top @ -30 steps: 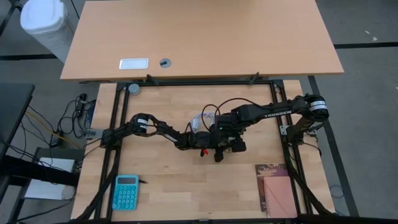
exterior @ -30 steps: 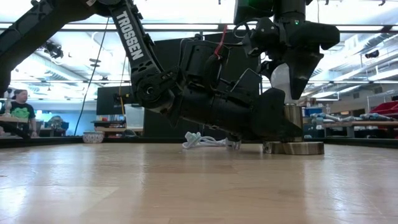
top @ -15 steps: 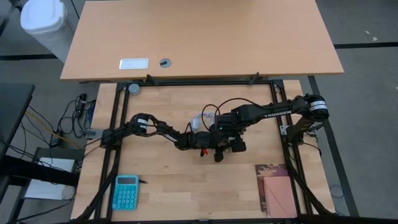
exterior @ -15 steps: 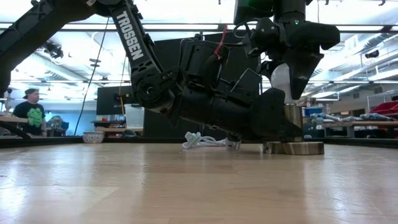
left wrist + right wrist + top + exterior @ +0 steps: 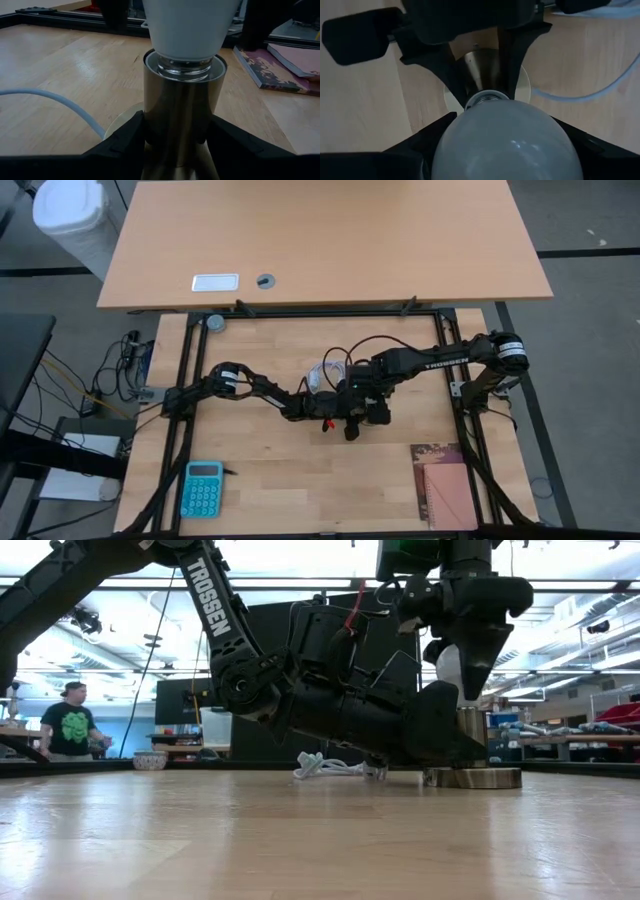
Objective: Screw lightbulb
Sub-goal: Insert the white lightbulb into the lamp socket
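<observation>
- The two arms are met near the centre of the high view, the left gripper [image 5: 345,418] lying low on the table [image 5: 260,470] and the right gripper [image 5: 368,412] just above it, pointing down.
- The lightbulb [image 5: 187,25] is seated in the socket [image 5: 182,105], directly above it.
- The socket is flanked by the left gripper's fingers [image 5: 122,142].
- The lightbulb is flanked by the right gripper's fingers [image 5: 410,155].
- The cable [image 5: 325,766] is laid behind the arms, centre of the low view.
- A calculator [image 5: 202,489] is placed lower left, a book [image 5: 445,485] lower right.
- A person [image 5: 72,725] is seen far left, behind the table.
</observation>
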Robot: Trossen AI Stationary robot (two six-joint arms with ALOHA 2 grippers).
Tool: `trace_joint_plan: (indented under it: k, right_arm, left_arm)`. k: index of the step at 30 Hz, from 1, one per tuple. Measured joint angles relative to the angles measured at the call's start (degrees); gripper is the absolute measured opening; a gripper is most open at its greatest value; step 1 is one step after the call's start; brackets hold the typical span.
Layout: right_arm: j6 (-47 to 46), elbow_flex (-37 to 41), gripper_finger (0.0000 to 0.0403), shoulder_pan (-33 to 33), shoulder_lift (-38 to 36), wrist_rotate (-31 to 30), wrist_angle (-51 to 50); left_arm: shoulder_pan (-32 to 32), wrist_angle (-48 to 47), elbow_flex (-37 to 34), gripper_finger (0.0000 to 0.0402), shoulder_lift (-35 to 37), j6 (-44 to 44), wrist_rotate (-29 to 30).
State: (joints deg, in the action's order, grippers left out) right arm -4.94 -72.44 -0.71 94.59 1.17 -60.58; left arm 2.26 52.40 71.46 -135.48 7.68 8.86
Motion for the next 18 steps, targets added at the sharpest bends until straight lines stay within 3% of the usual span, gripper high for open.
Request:
trace_joint_plan:
  k: [18]
  right_arm:
    - [-18.2, 0.0, 0.0263, 0.13, 0.0, 0.04, -0.11]
  left_arm:
    - [0.0, 0.0, 0.0, 0.0193, 0.0, -0.04, 0.04]
